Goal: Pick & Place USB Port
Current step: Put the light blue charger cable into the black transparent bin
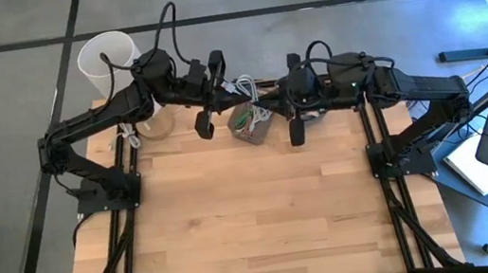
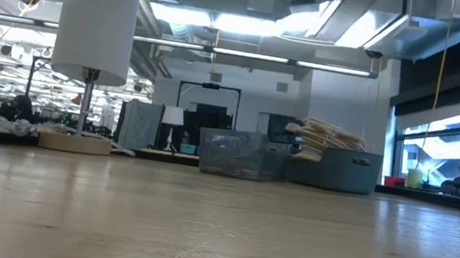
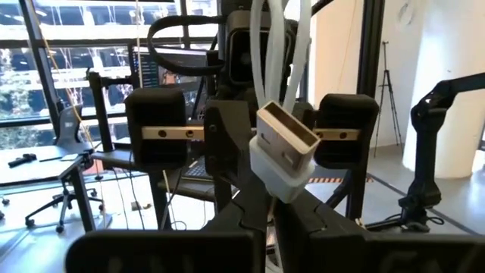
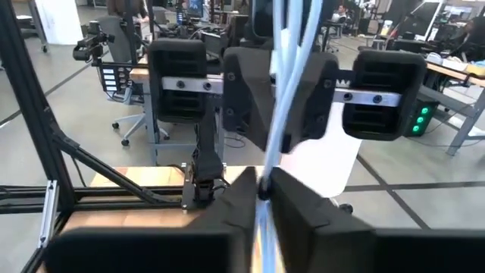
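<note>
The white USB plug (image 3: 286, 148) sits pinched in the left gripper (image 3: 269, 216), its cable (image 4: 292, 68) running to the right gripper (image 4: 261, 189), narrowly closed on it, above the mesh bin (image 1: 252, 124).

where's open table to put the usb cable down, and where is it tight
The table is bare wood across its near and middle stretch, between the two arm bases. It is crowded along the far edge: lamp, mesh bin of cables, and the left gripper and right gripper meeting above it.
</note>
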Robot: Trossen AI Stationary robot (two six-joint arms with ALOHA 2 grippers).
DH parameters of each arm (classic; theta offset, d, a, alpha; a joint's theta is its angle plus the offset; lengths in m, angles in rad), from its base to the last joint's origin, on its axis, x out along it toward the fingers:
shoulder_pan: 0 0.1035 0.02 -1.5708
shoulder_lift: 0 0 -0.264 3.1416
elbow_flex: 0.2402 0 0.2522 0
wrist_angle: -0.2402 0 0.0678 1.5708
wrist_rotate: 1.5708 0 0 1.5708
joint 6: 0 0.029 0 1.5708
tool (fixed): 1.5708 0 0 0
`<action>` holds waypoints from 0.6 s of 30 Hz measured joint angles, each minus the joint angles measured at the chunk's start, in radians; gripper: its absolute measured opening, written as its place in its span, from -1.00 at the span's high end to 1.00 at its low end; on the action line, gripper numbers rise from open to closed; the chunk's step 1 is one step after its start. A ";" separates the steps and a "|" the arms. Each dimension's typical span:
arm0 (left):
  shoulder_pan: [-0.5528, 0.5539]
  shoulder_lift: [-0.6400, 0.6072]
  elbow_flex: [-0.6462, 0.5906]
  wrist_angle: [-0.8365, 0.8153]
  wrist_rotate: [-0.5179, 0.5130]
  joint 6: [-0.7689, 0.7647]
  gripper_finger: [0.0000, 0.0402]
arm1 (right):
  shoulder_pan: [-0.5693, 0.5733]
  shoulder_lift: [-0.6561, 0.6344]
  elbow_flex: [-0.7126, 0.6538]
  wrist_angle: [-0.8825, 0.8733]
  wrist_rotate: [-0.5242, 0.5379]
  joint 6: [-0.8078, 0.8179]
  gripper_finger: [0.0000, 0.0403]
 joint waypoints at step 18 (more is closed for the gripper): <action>0.037 0.000 0.000 -0.147 -0.018 0.002 0.98 | 0.001 -0.048 0.001 -0.826 0.341 0.356 -0.33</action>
